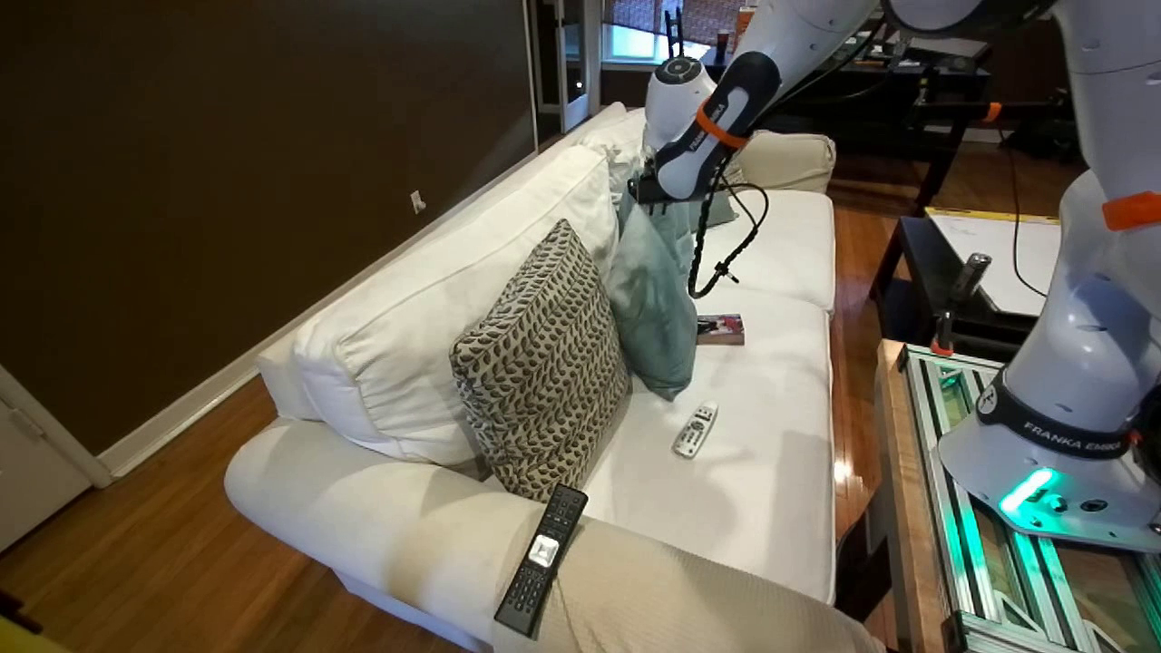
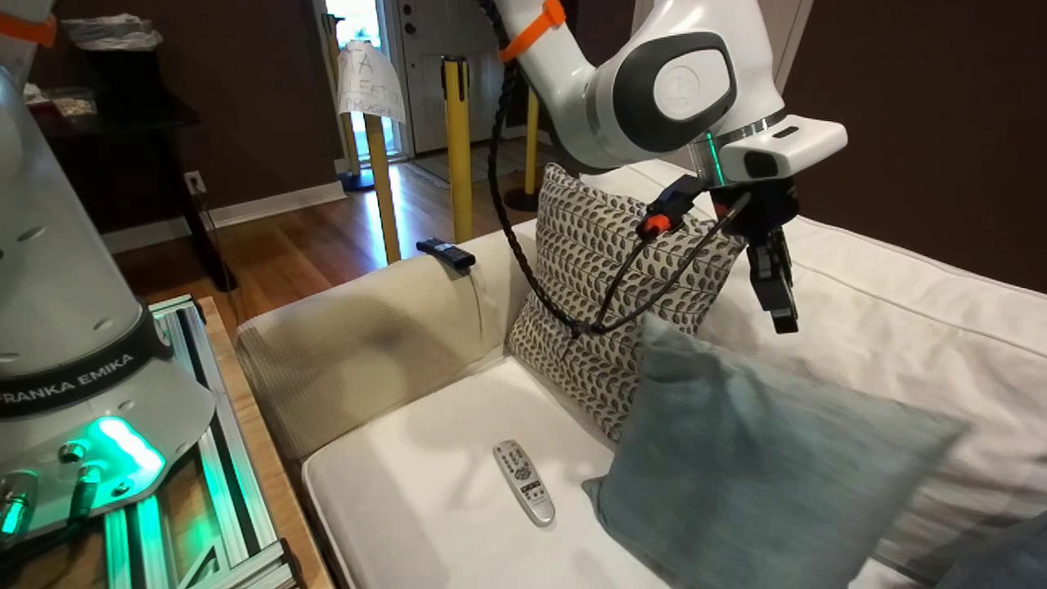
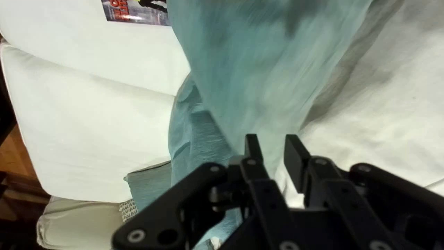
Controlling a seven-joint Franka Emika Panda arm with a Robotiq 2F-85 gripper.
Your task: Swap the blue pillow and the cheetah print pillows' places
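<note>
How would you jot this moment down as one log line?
claw: open, nothing gripped; blue pillow: below claw, beside patterned pillow; patterned pillow: by sofa arm; swap finished: can't tell

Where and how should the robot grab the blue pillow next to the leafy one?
Probably the top edge of the blue pillow, coming straight down from above. It stands tilted, so that edge is highest and looks thinner than the plump middle; the open gripper could straddle it.
</note>
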